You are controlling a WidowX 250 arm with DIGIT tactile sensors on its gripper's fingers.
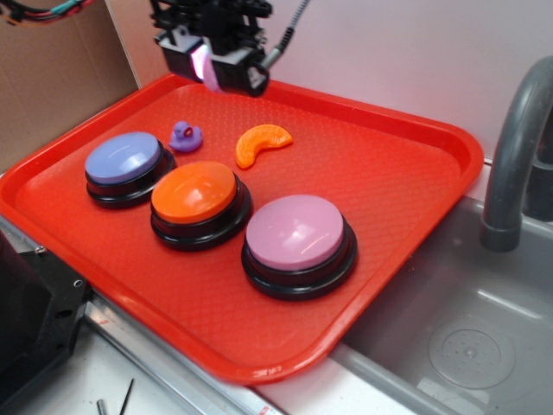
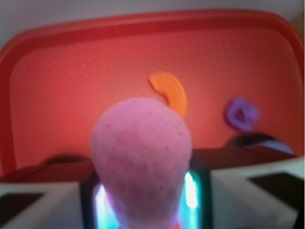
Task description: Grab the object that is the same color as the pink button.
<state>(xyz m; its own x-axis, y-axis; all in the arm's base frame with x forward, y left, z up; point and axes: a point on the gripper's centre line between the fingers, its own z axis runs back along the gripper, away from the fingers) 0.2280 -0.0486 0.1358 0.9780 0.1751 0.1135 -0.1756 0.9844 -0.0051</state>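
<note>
The small dimpled pink ball (image 2: 140,157) is clamped in the hand (image 1: 210,67), raised above the red plastic tray (image 1: 406,173). Grip pressure should be kept steady, avoiding slippage.

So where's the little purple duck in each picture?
Exterior: the small purple duck sits near the back left of the red plastic tray, behind the buttons.
Wrist: it is the blurry purple shape at right.
Shared landmark: the orange crescent slice lies beside it in both.
</note>
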